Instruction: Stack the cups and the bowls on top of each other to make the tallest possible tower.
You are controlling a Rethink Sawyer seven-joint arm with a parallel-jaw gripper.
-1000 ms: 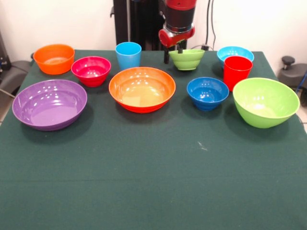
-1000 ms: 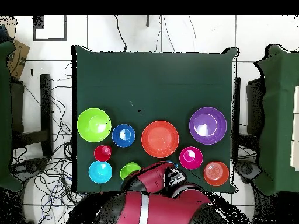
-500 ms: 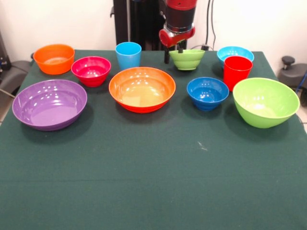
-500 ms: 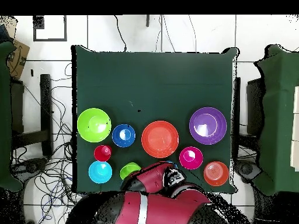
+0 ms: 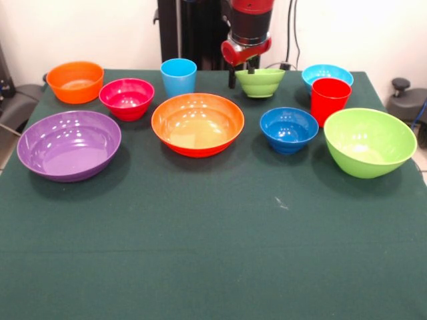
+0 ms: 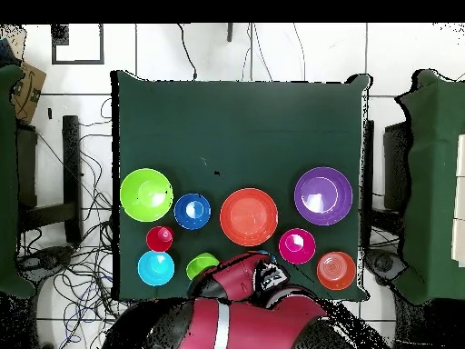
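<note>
Red-and-black gripper (image 5: pixel 241 75) straddling rim of small lime green plastic bowl (image 5: pixel 260 83), fingers apart (grip unconfirmed). Light blue smooth plastic tumbler (image 5: pixel 178 77) just beside, upright, separate.

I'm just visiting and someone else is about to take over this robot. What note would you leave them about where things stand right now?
Gripper: down at the small lime green bowl, one finger either side of its rim; open or shut, can't tell.
Everything else stands alone on the table: large purple bowl, large orange bowl, large lime green bowl, dark blue bowl, magenta bowl, small orange bowl, light blue bowl, light blue cup, red cup.
Done: nothing stacked.
Left: the whole tower.
</note>
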